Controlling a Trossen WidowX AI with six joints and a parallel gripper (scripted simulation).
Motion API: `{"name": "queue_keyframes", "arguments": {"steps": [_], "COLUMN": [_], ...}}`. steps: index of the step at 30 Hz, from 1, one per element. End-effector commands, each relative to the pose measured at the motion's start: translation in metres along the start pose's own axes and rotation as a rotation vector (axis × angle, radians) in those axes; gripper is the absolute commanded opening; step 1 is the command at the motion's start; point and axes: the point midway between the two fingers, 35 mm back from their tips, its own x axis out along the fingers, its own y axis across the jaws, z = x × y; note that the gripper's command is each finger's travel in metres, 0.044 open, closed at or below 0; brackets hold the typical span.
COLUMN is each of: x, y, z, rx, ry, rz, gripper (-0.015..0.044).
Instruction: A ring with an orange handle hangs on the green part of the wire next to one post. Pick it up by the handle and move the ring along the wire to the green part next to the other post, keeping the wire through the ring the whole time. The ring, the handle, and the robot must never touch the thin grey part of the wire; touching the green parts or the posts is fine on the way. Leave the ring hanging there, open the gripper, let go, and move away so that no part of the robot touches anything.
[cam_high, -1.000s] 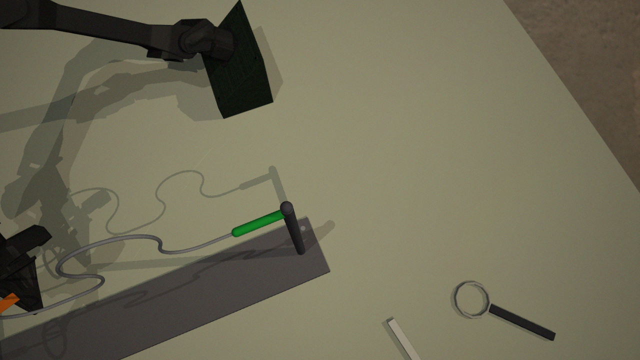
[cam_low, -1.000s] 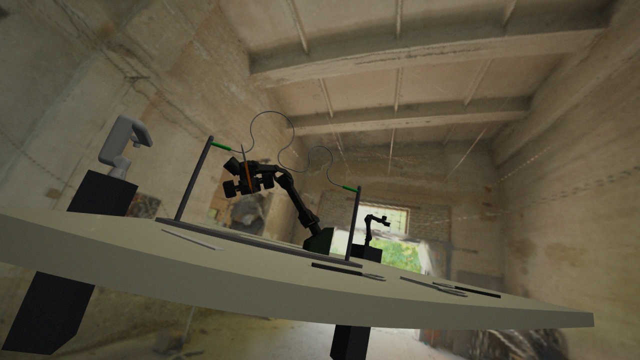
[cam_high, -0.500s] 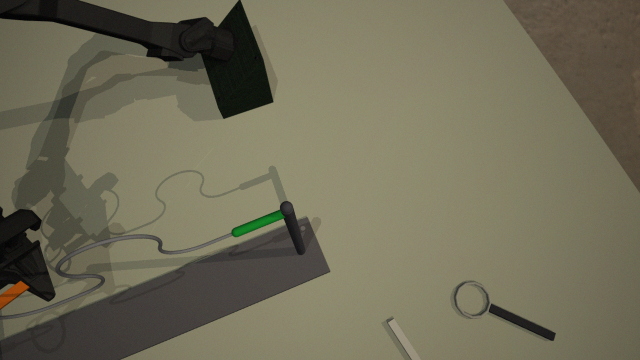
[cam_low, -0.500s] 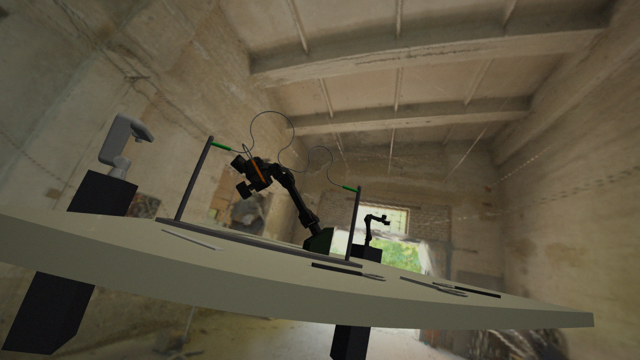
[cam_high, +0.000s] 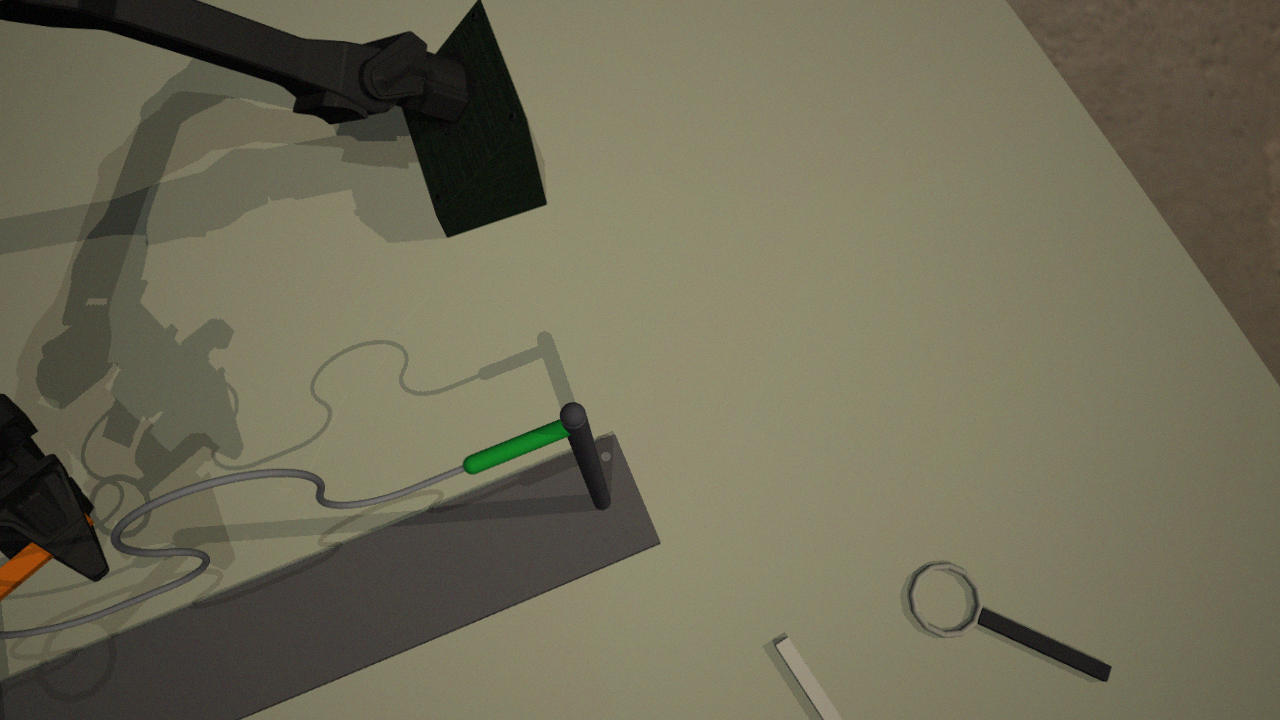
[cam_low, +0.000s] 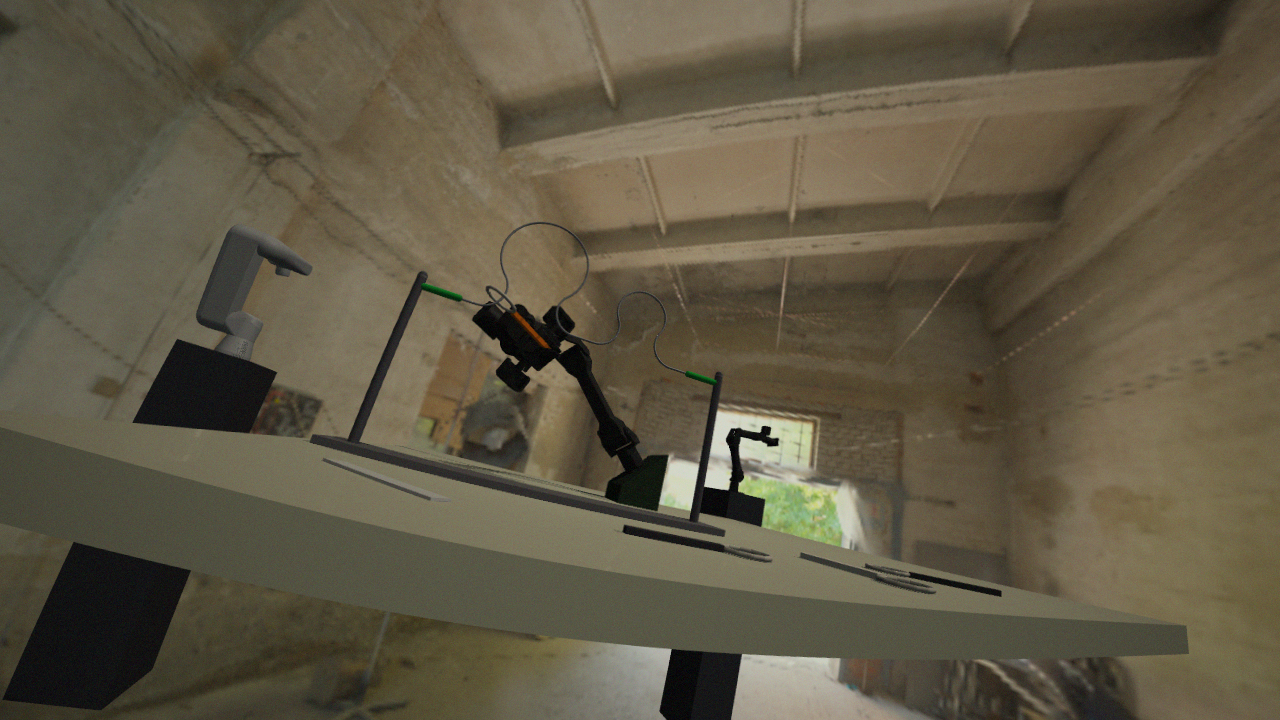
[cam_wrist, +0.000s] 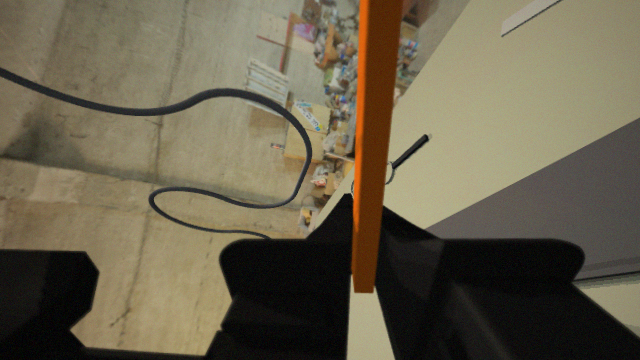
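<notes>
My gripper (cam_low: 528, 329) (cam_wrist: 353, 200) is shut on the orange handle (cam_high: 19, 571) (cam_low: 531, 331) (cam_wrist: 377, 115). The ring (cam_low: 493, 291) is tilted at the handle's upper-left end in the exterior view. It appears around the thin grey wire (cam_high: 259, 472) (cam_low: 541, 222) (cam_wrist: 145, 112), just beyond the left green part (cam_low: 441, 291); whether they touch is too small to tell. The ring is outside the wrist view. The other green part (cam_high: 519, 446) (cam_low: 700, 377) joins the far post (cam_high: 588, 465) (cam_low: 705, 447). The left post (cam_low: 384, 362) stands beyond the ring.
The wire's tall loop rises above the gripper in the exterior view, with a smaller loop farther right. A dark base plate (cam_high: 447, 573) (cam_low: 537, 490) joins the posts. A black-handled ring tool (cam_high: 1042, 642) and a pale strip (cam_high: 805, 676) (cam_low: 384, 480) lie on the table.
</notes>
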Motion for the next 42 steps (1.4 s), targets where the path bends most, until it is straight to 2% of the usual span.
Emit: {"name": "queue_keyframes", "arguments": {"steps": [1,42], "x": [-0.001,-0.019], "y": [0.016,0.104], "z": [0.0,0.032], "rx": [0.067,0.607], "ry": [-0.002,-0.002], "rz": [0.046,0.341], "gripper": [-0.015,-0.015]}}
